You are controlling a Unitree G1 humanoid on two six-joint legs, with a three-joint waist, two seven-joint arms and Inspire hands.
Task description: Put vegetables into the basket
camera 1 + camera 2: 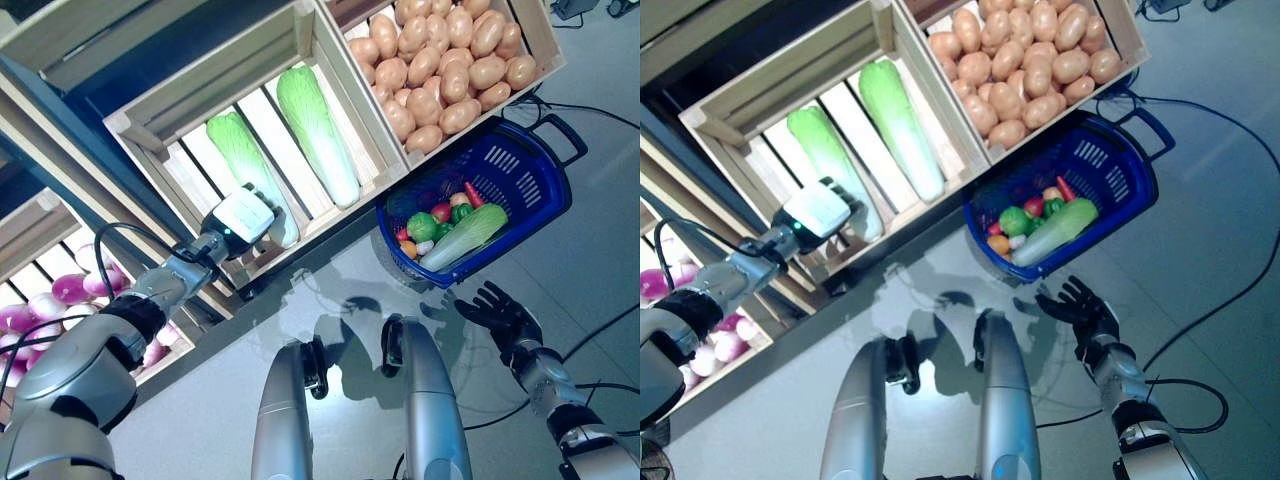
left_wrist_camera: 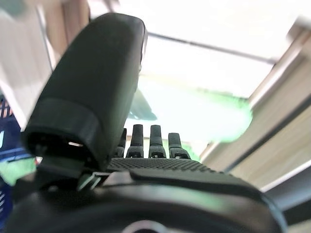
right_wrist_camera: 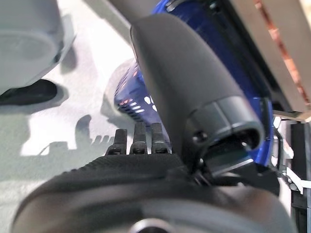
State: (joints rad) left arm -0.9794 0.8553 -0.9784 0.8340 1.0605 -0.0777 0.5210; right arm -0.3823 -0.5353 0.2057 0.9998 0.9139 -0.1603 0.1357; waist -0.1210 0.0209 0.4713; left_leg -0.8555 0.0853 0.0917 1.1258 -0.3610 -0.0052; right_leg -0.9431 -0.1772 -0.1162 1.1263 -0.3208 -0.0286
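My left hand point(image 1: 243, 218) reaches into a wooden crate point(image 1: 150, 125) on the stand, over the near end of a long green and white cabbage point(image 1: 240, 150). In the left wrist view its fingers point(image 2: 150, 141) are straight, with the cabbage point(image 2: 204, 116) just past them. The blue basket point(image 1: 520, 165) stands on the floor at the right. It holds a long cabbage point(image 1: 465, 235), a round green vegetable point(image 1: 422, 226) and small red and orange ones. My right hand point(image 1: 500, 315) is open above the floor, just short of the basket's near rim; it also shows in the right wrist view point(image 3: 141, 141).
A second cabbage point(image 1: 315, 130) lies in the same crate. A crate of potatoes point(image 1: 440, 60) stands right behind the basket. A lower shelf point(image 1: 60, 290) sits at the left. Grey floor lies around the basket.
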